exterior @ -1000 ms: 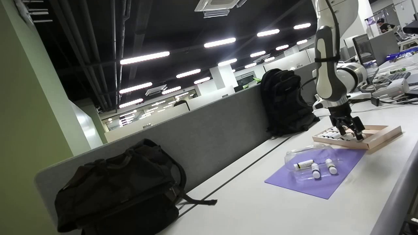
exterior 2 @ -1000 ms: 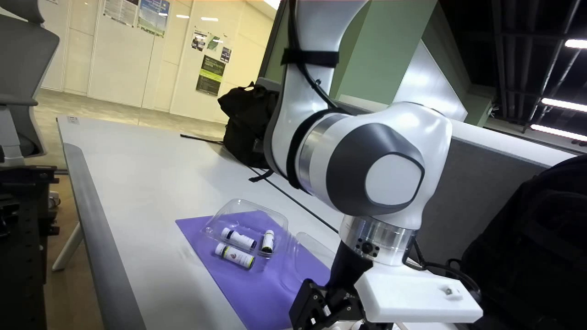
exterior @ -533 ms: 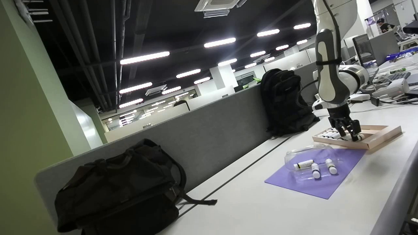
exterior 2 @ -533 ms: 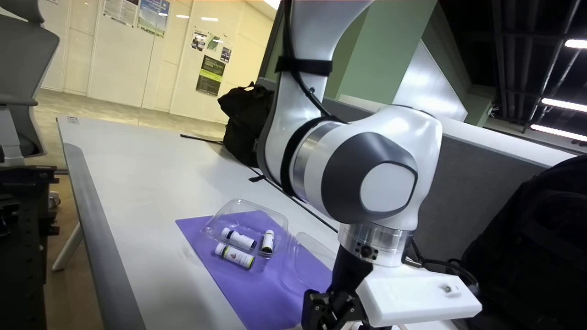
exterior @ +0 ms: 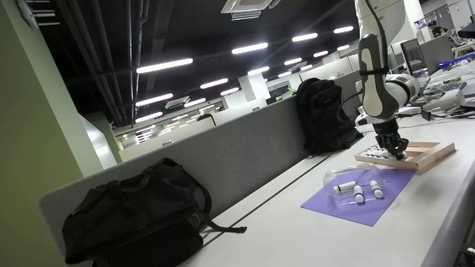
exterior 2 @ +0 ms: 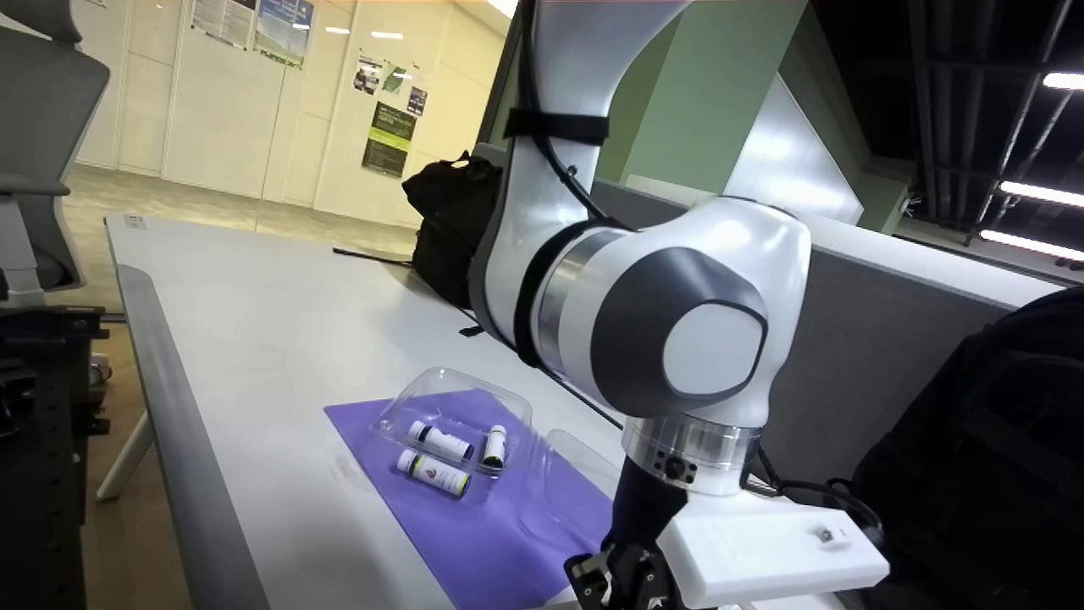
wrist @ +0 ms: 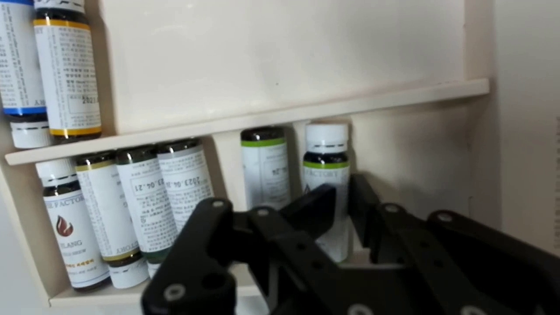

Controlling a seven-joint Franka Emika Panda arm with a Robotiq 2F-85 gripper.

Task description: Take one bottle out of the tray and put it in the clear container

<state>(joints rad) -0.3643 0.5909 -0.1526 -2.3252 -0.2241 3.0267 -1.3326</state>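
Inside the light-brown wooden tray (exterior: 436, 157), a bottle (wrist: 326, 168) with a white cap and green band lies under my gripper (wrist: 342, 186). The jaws stand close together; the left finger (wrist: 315, 210) covers part of the label, while the right finger (wrist: 362, 203) runs along the bottle's right side. Whether the pads grip the bottle cannot be told. In an exterior view the gripper (exterior: 399, 155) reaches down into the tray. The clear container (exterior 2: 440, 394) stands on the purple mat with three bottles, all of them white-capped (exterior: 359, 194), lying in or right by it.
Another green-banded bottle (wrist: 264, 170) lies just left of the jaws, with several bottles further left. A wooden divider (wrist: 284, 116) crosses the tray beyond the bottle's cap. The purple mat (exterior: 393, 185) adjoins the tray. A black backpack (exterior: 326, 115) leans on the grey partition (exterior: 245, 141).
My gripper's fingers have drawn together from a wide opening, and the arm has sunk slightly. The tray seems nudged a little. The container and its bottles have stayed put.
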